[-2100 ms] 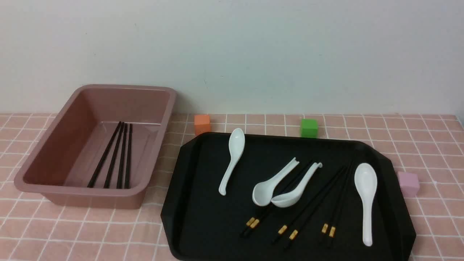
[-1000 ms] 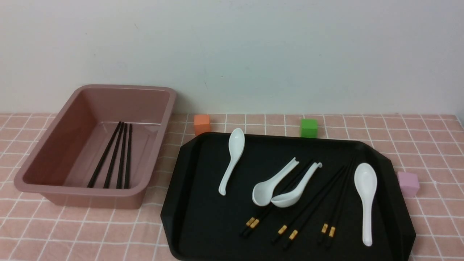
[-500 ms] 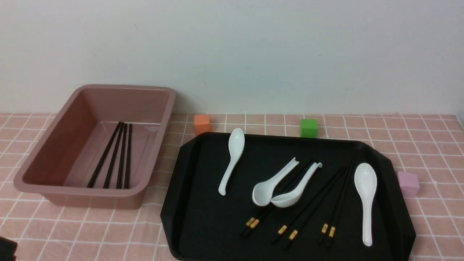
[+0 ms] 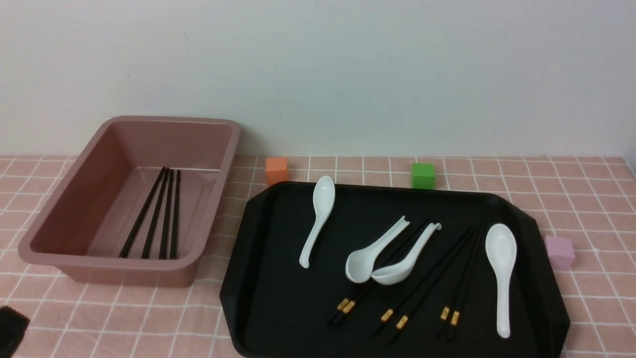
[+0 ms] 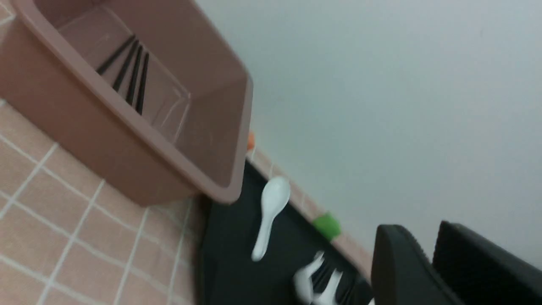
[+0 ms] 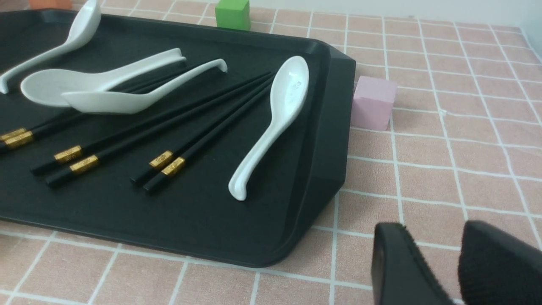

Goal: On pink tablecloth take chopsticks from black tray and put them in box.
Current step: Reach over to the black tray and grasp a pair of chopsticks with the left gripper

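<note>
Chopsticks [image 4: 422, 279] lie right of centre, lower half of the front view, in the tray [image 4: 278, 343]; gold ends toward you, long axes slanting up and right. Your right gripper [image 6: 430, 233] looks nearer, fingers parted, nothing between. Your left gripper [image 5: 421, 239], slightly open and bare, is well off to their left, front view's lower-left corner.
</note>
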